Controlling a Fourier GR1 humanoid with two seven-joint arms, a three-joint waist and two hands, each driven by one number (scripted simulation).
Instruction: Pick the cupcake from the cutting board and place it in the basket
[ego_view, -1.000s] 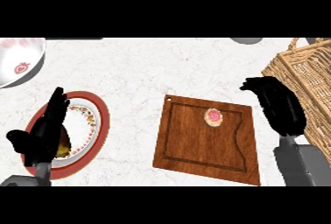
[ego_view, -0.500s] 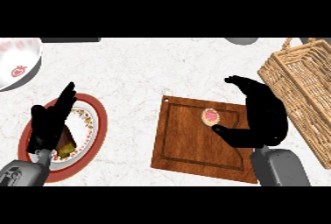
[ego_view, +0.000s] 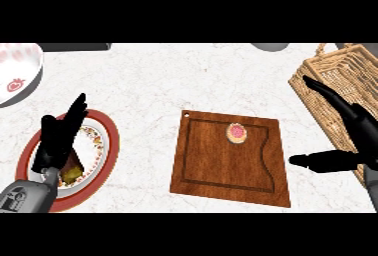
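Right robot hand pulled back from over the cutting board toward the basket, fingers spread. Cupcake sits on board's upper part. Left robot hand spread, over plate.

Bright even light; faint soft shadows on pale counter; no glare.

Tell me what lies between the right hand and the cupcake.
In the head view, only bare cutting board wood and a strip of white counter separate the right hand from the cupcake. Nothing else sits there.
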